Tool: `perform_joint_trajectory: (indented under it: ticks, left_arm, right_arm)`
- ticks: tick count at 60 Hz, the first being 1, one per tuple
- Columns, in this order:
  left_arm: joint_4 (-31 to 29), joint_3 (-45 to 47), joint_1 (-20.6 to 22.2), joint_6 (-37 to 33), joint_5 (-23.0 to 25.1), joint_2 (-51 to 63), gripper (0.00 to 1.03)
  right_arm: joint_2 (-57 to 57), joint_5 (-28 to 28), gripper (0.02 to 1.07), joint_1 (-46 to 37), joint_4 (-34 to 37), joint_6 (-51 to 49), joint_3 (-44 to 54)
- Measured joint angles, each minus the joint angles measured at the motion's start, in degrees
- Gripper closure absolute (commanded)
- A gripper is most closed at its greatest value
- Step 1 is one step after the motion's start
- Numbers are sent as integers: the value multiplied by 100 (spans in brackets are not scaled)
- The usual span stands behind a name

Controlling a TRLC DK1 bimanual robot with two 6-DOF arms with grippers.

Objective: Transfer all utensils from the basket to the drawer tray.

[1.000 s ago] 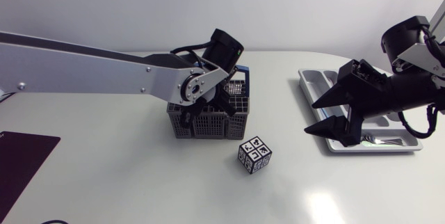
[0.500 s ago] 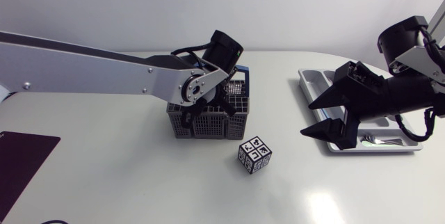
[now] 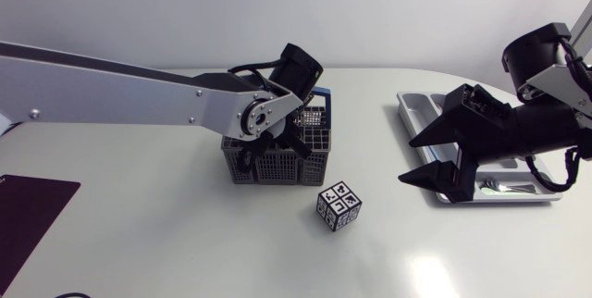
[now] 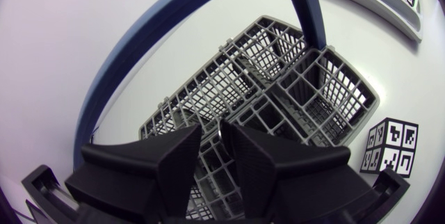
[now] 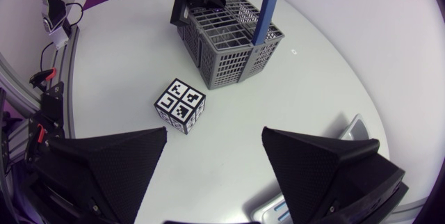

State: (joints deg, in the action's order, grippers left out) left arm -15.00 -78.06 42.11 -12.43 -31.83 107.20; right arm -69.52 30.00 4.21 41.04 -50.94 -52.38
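Left end effector (image 4: pixel 212 131) points aslant down into the cutlery basket (image 3: pixel 277 167).
Its hold I cannot tell; right end effector (image 3: pixel 407 159), wide, hangs by the drawer tray (image 3: pixel 413 113).

obstacles: blue handle (image 5: pixel 266 10) arching over basket (image 3: pixel 277 162); cube (image 3: pixel 339 205) near basket | free: wide gap cube–tray (image 3: pixel 418 101)

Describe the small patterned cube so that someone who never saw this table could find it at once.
Start at the grey wire basket with the blue handle, near the middle of the white table. The cube sits apart from its near right corner. It alone bears black-and-white square patterns.
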Motion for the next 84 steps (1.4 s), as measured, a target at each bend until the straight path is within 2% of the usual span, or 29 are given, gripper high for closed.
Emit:
perform_joint_trajectory:
  ticks: [22,44,75,84]
  left_arm:
    - [-15,0,0,85,2,-4,67]
    - [7,0,0,219,96,-4,100]
    - [402,348,179,232,151,-446,100]
    - [782,680,297,138,-9,-721,100]
  right_arm:
    - [20,-116,8,177,-81,114,11]
    - [55,-175,8,337,-188,175,107]
    - [332,-175,8,337,-208,173,267]
    - [435,-177,8,365,-205,175,291]
